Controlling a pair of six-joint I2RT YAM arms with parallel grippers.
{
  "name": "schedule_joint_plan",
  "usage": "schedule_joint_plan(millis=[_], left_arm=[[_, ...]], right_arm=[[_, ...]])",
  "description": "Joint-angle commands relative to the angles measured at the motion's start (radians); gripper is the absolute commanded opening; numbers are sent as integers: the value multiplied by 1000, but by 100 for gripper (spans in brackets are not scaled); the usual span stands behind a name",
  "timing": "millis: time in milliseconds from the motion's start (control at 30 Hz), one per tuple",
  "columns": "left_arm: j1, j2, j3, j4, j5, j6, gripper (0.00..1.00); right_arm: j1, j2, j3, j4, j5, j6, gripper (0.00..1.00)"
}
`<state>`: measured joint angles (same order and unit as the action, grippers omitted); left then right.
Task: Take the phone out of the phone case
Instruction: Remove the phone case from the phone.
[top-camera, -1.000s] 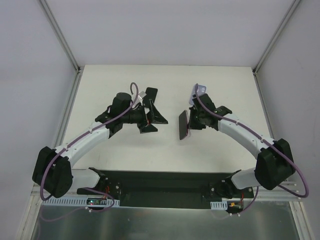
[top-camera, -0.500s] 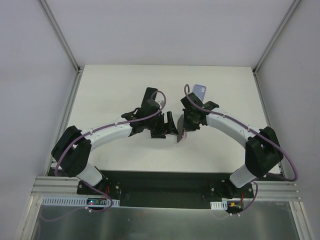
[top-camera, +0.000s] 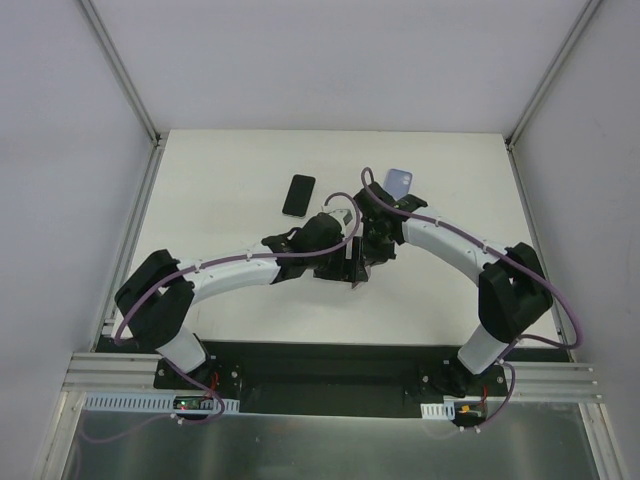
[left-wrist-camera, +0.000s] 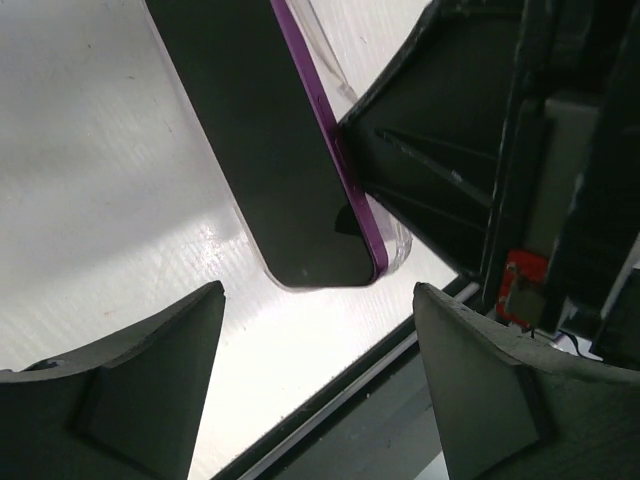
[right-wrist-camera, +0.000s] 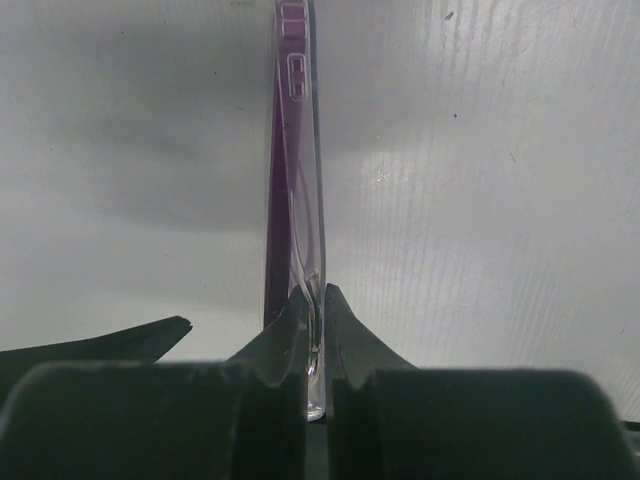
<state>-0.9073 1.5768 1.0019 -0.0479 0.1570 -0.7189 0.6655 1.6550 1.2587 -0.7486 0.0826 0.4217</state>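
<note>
A purple phone (left-wrist-camera: 270, 150) with a dark screen sits in a clear case (left-wrist-camera: 395, 250), held on edge above the white table. My right gripper (right-wrist-camera: 318, 295) is shut on the clear case's wall (right-wrist-camera: 312, 150), with the phone's purple edge (right-wrist-camera: 275, 230) just left of its fingers. My left gripper (left-wrist-camera: 318, 300) is open and empty, its fingers spread below the phone's lower end without touching it. In the top view both grippers meet at mid table, the left (top-camera: 343, 260) beside the right (top-camera: 364, 258). The phone (top-camera: 356, 277) is mostly hidden between them.
A black phone (top-camera: 298, 195) lies flat on the table behind the left arm. A lavender phone-shaped thing (top-camera: 400, 183) lies behind the right arm. The table's dark front rail (top-camera: 320, 360) runs below the grippers. Walls close in the left, right and back.
My left arm has swung right and closed in on the phone held by my right gripper, uncovering the black phone. My right gripper has shifted slightly left with the cased phone.
</note>
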Motion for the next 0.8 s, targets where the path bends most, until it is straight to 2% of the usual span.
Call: schedule_joint_plan(millis=[0,467,767], left_arm=[[-10,22,26,45,-51,55,73],[-21,26,26,46,-152,78,61],[-53,28,21,17,-313,73,45]], right_arm=[[16,-4,50,-60,14,26,1],[31,-8,51,-63,-18,6,1],[39,-35,36,-64,-34,-20,1]])
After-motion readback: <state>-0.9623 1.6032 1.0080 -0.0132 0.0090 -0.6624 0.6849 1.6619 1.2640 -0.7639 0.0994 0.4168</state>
